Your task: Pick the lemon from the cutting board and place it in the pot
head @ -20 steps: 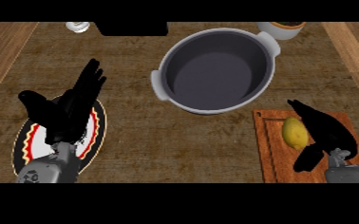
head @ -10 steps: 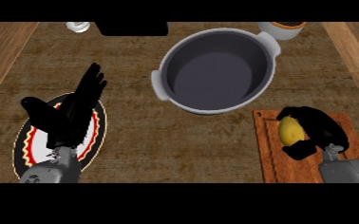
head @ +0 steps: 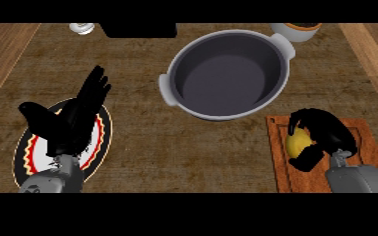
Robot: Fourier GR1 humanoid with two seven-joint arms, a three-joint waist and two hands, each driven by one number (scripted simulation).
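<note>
Right hand (head: 325, 132), black and at the lower right of the head view, is curled over the lemon (head: 298, 143), with fingers arching down over the fruit's top and far side and the thumb tucked under its near end, so the hand is clamped on it. Only the yellow left flank of the lemon shows between those dark fingers; the remainder is hidden by the hand. Whether the fruit touches the surface below or is raised off it cannot be told from this angle. Behind the hand, the grey forearm (head: 351, 176) enters from the lower edge.

Under the hand and fruit lies the cutting board (head: 284, 170), an orange-brown wooden slab at the lower right of the counter (head: 148, 65), whose top is a rough brown weave with lighter wood strips at both sides. Just beyond the board's upper left corner stands the pot (head: 227, 75), a wide grey vessel with pale side handles and a dark hollow inside, with nothing visible in it.

Left hand (head: 74, 117) sits at the lower left, fingers straight and spread, pointing up and away, thumb out to the side, holding nothing. It hovers over a round plate (head: 103, 130) with a white centre and a red, yellow and black rim.

Along the far edge are a small glass jar (head: 82, 28), a black box (head: 139, 29) and a pale cup (head: 299, 31) with brownish contents
</note>
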